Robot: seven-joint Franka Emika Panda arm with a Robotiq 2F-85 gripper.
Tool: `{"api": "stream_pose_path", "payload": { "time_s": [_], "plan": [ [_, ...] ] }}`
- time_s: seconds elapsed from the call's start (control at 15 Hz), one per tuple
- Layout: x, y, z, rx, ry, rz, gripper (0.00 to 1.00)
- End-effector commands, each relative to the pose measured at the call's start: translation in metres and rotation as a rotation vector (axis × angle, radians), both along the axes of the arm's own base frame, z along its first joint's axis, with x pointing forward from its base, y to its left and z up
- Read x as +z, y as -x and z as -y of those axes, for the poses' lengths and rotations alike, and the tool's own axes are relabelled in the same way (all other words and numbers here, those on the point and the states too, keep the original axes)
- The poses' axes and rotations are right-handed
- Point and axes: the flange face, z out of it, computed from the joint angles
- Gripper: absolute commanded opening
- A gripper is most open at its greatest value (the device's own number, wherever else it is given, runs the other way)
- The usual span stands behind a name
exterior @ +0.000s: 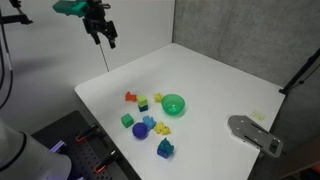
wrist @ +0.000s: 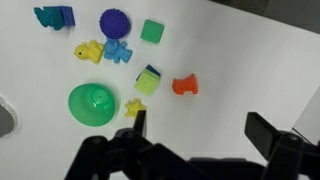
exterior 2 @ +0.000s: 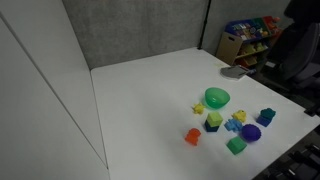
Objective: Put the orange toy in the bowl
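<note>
Gripper hanging high in the air, well above everything on the white table. From the wrist view, its two dark fingers stand spread wide with only bare tabletop between them, so the gripper is gaping and carrying nothing.

Down on the table, the small orange-red blocky plastic toy lies on the bare surface at the edge of the cluster. It's outside the round bright green plastic bowl and apart from it. Between those two sit a little yellow-green and blue cube and a small yellow piece, the yellow one just beside the bowl's rim.

Beyond them, the green plastic cube sits near the bumpy blue-purple ball. A light blue figure is right up against a yellow figure, and teal and purple blocks are tucked in the corner of the wrist view.

Off to one side in an exterior view, a flat grey object rests near the table's edge, and I can't tell what it is.
</note>
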Motion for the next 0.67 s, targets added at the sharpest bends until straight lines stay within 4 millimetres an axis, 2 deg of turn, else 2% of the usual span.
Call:
{"api": "stream_pose_path", "payload": {
  "time_s": [0.0,0.2,0.47,0.53,0.6],
  "plan": [
    [-0.026,-0.036,-0.009,-0.06,-0.019,0.033,1.0],
    [-0.061,-0.057,-0.012,-0.122,-0.056,0.031,1.0],
    [-0.101,-0.072,-0.012,-0.186,-0.069,0.0,1.0],
    [-0.105,-0.074,-0.012,-0.192,-0.077,-0.018,1.0],
    [-0.104,-0.061,-0.011,-0.155,-0.059,-0.008,1.0]
  ]
}}
